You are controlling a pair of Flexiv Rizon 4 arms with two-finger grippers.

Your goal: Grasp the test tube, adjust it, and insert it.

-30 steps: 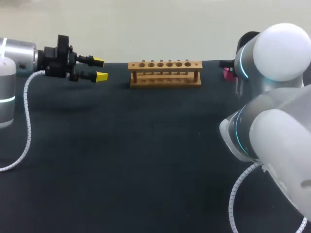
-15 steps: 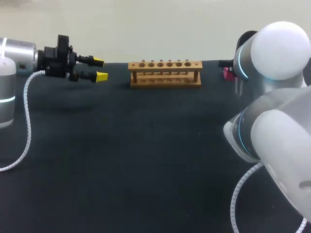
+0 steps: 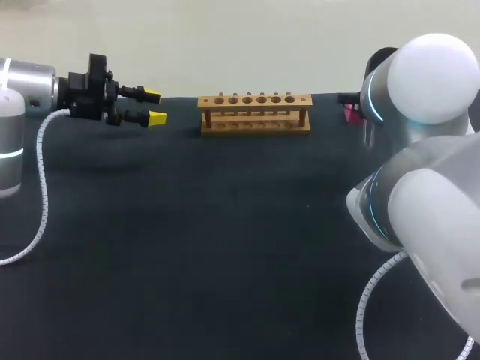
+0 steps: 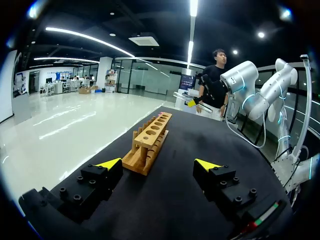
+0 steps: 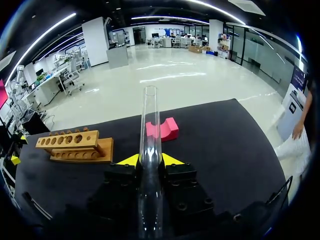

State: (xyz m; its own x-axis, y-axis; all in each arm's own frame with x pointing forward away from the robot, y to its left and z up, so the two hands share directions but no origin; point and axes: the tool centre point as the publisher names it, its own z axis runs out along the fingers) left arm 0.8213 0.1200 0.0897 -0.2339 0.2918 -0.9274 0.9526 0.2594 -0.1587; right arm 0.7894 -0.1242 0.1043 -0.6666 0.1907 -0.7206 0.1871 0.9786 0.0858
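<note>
Two grippers, one rack, one tube, one block, entered by view.

1. Left gripper (image 3: 154,106): fingers spread wide, nothing between them. In the head view it hangs level over the table's (image 3: 225,247) far part, tips turned towards the wooden rack (image 3: 255,114), well apart from it. The left wrist view has the same gripper (image 4: 158,165) with the rack (image 4: 150,142) lying ahead of it, seen end-on, its row of holes running away from the tips.

2. Right gripper (image 5: 150,161): closed on the test tube (image 5: 150,130), a yellow tip pressed to each side. It can be judged only in the right wrist view; in the head view the right arm's (image 3: 427,82) white joints cover it. The tube is clear glass and runs out along the fingers, open mouth away from the wrist.

3. Pink block (image 5: 162,129): ahead of the right gripper, partly seen through the tube's glass. The head view shows only a sliver of it (image 3: 349,113) beside the right arm.

4. Rack (image 5: 75,145) in the right wrist view: ahead and well off to one side of the gripper, every hole vacant.

5. Change over one second: the right arm's near joint has drifted slightly outward in the head view. The left gripper and rack are unmoved.
</note>
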